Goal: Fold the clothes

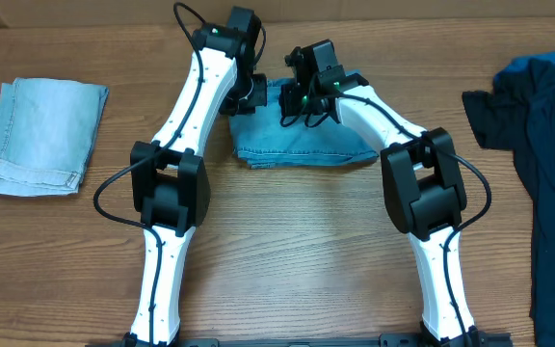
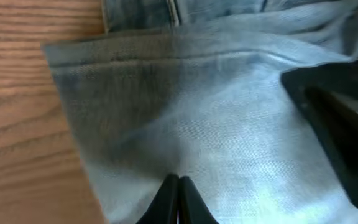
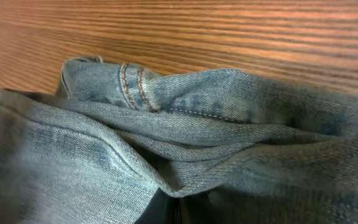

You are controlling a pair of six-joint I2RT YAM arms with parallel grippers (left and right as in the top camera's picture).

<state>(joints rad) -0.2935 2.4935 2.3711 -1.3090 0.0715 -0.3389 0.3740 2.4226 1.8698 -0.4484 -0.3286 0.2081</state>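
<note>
So I've got the jeans in a folded bundle at the top centre of the overhead view, both my arms reaching in over them. My right gripper is closed on a bunched ridge of denim at the bottom of its wrist view, and you can see the creases running down into the tips. My left gripper has its tips pressed together just above the cloth. Honestly can't tell if there's a layer pinched in there.

My read on handling is that denim is heavy and floppy but holds a crease okay, and it isn't slippery or fragile. The seams and the hem band are thick, so I'd grab just inside the hem edge or at a corner, where a pinch gets one clean layer.

The folded pale denim sits far left on the table, with the dark garments far right.
</note>
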